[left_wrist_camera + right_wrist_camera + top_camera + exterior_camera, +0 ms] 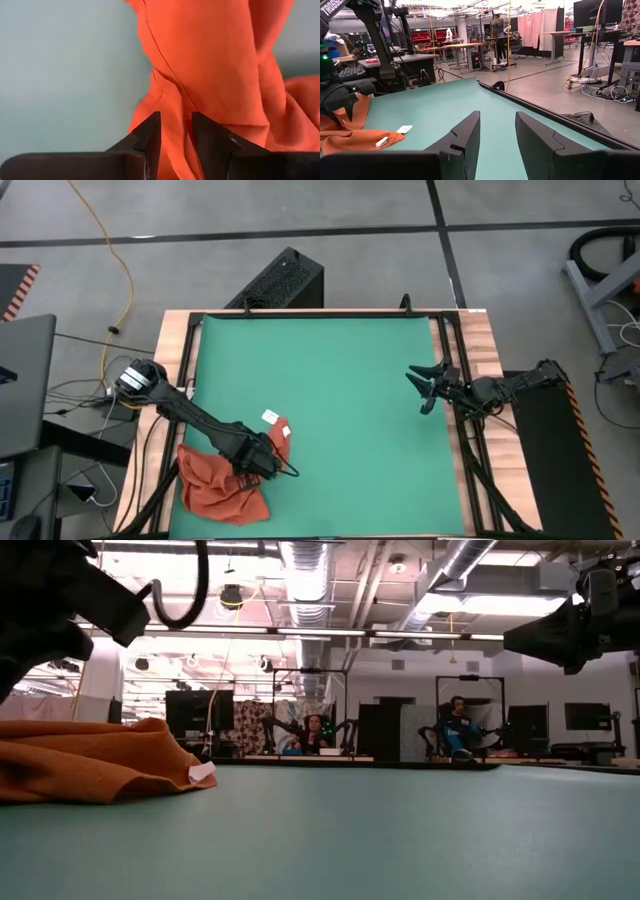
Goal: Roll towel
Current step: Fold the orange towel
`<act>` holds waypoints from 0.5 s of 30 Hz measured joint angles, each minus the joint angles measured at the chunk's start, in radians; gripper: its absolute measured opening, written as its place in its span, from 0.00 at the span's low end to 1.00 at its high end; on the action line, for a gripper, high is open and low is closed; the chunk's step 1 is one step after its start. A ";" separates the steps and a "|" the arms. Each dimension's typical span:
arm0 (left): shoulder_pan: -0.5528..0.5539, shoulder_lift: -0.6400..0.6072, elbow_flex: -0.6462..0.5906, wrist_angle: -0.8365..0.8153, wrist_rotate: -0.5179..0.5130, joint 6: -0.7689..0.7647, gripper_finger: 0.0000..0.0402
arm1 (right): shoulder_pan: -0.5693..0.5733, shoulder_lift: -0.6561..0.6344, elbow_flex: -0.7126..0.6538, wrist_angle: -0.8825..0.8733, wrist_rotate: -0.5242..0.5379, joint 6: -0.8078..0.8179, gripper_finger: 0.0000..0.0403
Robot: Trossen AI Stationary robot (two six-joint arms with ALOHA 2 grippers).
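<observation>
1. The rumpled rust-orange cloth towel was bunched at the green mat's near-left corner.
2. The left gripper was part open just above the towel; a thin pinch could be lost.
3. The right gripper was held apart, empty, well away, so rolling could go crooked.

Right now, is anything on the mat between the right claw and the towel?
Nothing visible blocks it. The right claw hovers open at the mat's right edge; bare green mat lies between it and the towel, bunched at the near-left corner. The left claw is already over the towel.
</observation>
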 joint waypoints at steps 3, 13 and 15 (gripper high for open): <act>-0.008 0.000 -0.001 0.000 0.008 -0.001 0.25 | 0.000 0.000 0.000 0.000 0.000 0.000 0.37; -0.017 0.000 -0.059 0.001 0.041 0.006 0.06 | 0.000 0.000 0.000 0.000 0.000 0.000 0.37; -0.017 0.000 -0.055 0.001 0.034 0.039 0.02 | 0.000 0.000 0.000 0.000 0.000 0.000 0.37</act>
